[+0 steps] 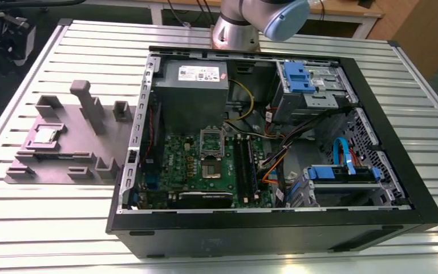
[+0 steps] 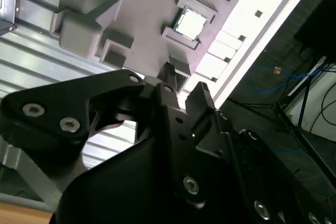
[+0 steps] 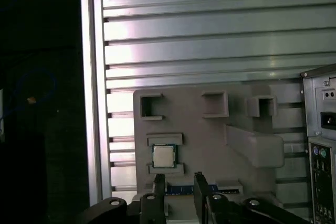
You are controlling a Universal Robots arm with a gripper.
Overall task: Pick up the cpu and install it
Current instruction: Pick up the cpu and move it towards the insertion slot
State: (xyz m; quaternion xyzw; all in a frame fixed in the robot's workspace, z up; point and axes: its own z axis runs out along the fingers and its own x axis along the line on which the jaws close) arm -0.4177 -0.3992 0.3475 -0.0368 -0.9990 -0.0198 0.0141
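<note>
— End effector (image 3: 178,183): condition?
— Its jaws stand moderately apart in both wrist views. Nothing is between them and they touch nothing.

— Cpu (image 3: 164,156): location?
— It lies flat in a square recess of the grey holder (image 1: 78,157) on the bench (image 1: 52,217), at the exterior view's left of the open computer case (image 1: 401,188). It is clear of the end effector.

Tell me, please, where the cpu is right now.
The cpu rests in a nest on the grey fixture at the exterior view's left, beside the open computer case.
</note>
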